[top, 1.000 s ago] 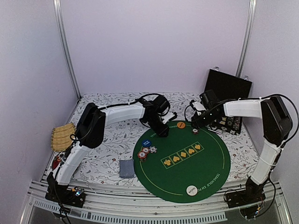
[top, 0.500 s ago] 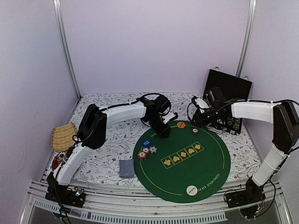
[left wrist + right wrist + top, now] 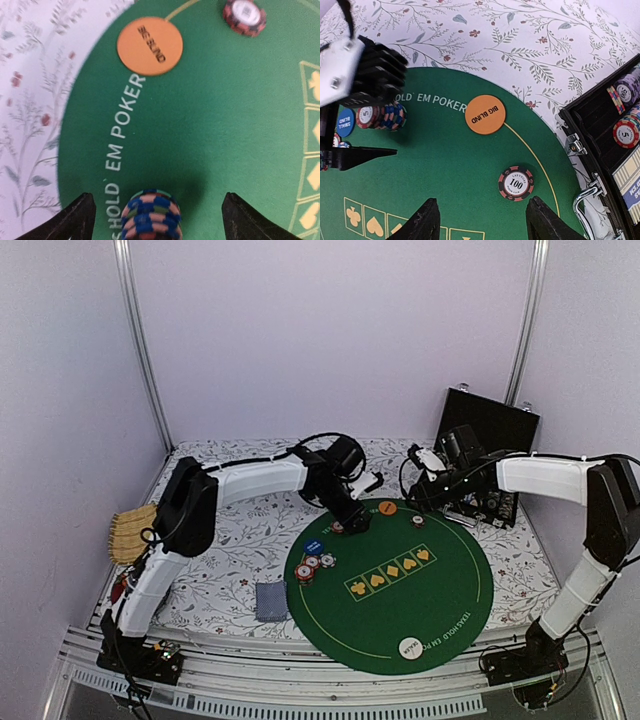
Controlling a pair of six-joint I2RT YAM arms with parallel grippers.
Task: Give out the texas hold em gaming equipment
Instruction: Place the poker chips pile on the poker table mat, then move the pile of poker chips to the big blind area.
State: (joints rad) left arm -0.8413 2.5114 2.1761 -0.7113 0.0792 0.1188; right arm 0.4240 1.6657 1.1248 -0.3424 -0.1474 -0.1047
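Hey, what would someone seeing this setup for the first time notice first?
The round green poker mat fills the middle of the flowered table, with an orange Big Blind disc near its far edge. The left hand hangs open, a multicoloured chip stack standing on the mat between its fingers, clear of both. At the far right, an open black case holds more chips.

Left arm (image 3: 262,478) & right arm (image 3: 545,476): white shells, black joints, black cables; black wedge-shaped pincer fingers (image 3: 80,220).
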